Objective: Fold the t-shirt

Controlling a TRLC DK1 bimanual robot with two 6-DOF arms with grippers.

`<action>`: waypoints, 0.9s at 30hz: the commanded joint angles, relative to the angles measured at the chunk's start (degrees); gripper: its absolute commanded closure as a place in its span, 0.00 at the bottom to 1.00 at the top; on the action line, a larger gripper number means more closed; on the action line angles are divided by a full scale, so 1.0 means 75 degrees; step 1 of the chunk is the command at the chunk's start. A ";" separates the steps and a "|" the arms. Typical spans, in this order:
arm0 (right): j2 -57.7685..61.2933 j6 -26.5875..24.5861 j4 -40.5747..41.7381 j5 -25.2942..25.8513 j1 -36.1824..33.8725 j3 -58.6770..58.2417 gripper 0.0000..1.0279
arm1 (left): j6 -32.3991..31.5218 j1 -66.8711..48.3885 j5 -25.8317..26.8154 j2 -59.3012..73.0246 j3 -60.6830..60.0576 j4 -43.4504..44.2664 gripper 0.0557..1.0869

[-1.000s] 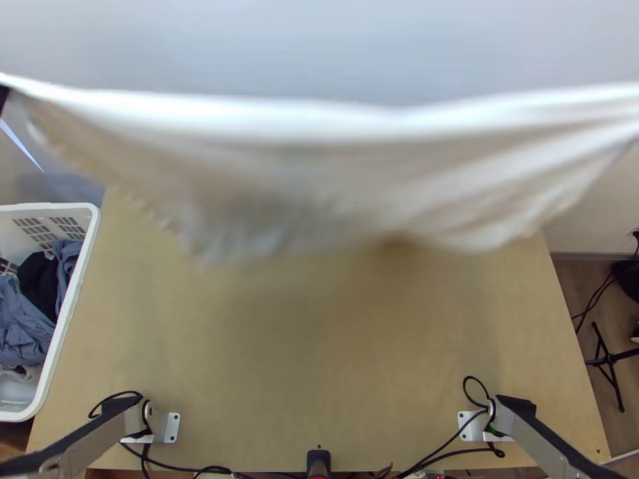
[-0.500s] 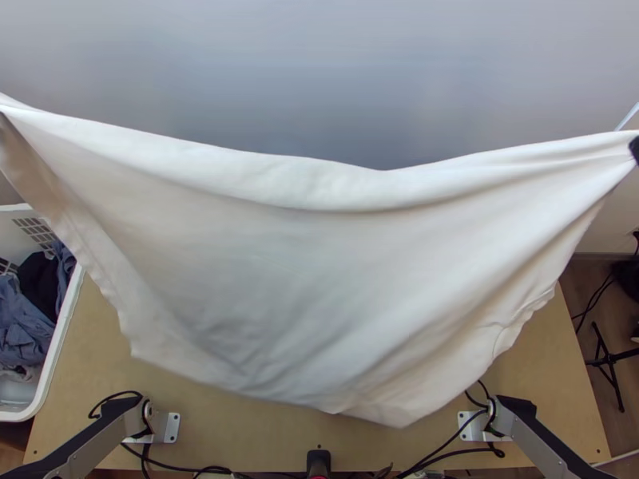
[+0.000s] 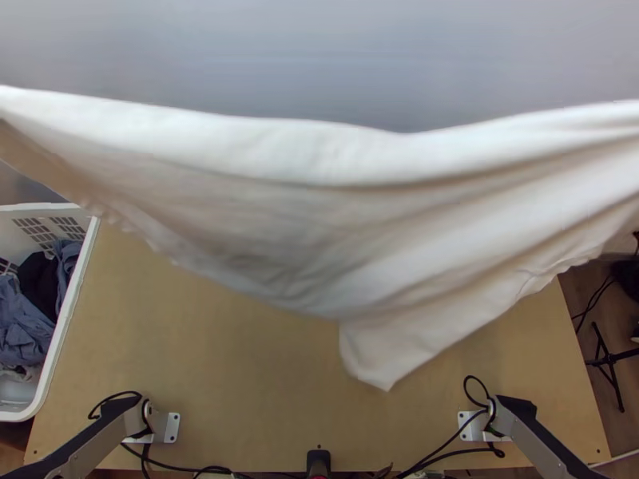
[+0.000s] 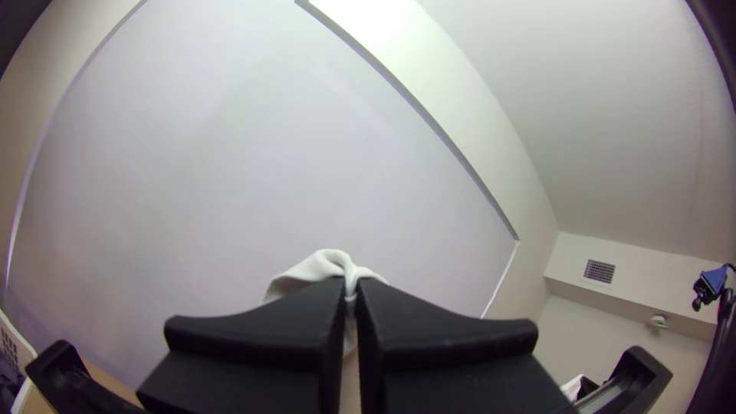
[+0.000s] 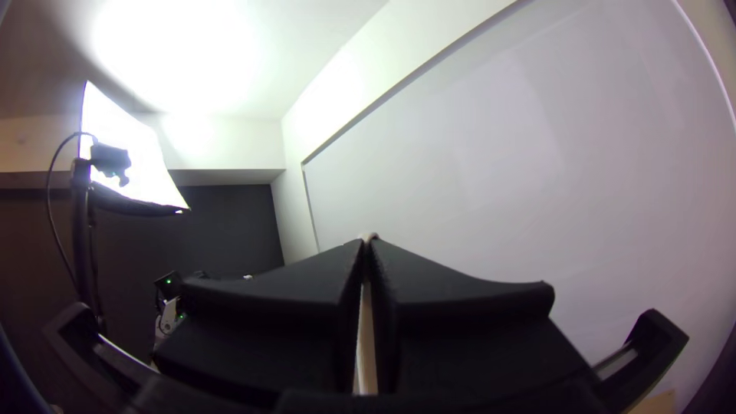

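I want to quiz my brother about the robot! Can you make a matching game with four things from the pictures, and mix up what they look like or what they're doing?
Things:
1. T-shirt
2. Laundry basket
3. Table
4. Left gripper

Clues:
A. Light wood, flat
B. Black, shut on white cloth
C. White, hanging stretched in the air
D. White, with blue and black clothes inside

Right pairs: 1-C, 2-D, 3-A, 4-B
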 commanded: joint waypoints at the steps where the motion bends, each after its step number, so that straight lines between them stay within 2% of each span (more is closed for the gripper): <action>1: -0.0381 0.0488 -0.0166 -0.0017 0.0003 0.0015 0.97 | -0.0030 0.0037 0.0072 -0.0297 0.0099 -0.0192 0.97; 12: -0.0615 0.0957 -0.0190 -0.0017 0.0132 0.0343 0.97 | -0.0030 0.0037 0.0072 -0.0648 0.0134 -0.0262 0.96; 18: -0.0580 0.0992 -0.0248 -0.0017 0.0260 0.0167 0.97 | -0.0030 0.0037 0.0072 -0.0672 0.0017 -0.0274 0.97; 22: -0.0451 0.0723 -0.0248 -0.0064 0.0260 -0.1251 0.97 | 0.0228 0.0048 0.0061 -0.0742 -0.1342 -0.0168 0.97; 24: -0.0322 0.0512 -0.0260 -0.0321 0.0249 -0.2353 0.97 | 0.0334 0.0013 0.0119 -0.0730 -0.2456 -0.0075 0.97; 27: -0.0088 0.0512 -0.0295 -0.0814 0.0038 -0.4333 0.97 | 0.0990 -0.0116 0.0260 -0.0812 -0.4295 -0.0016 0.97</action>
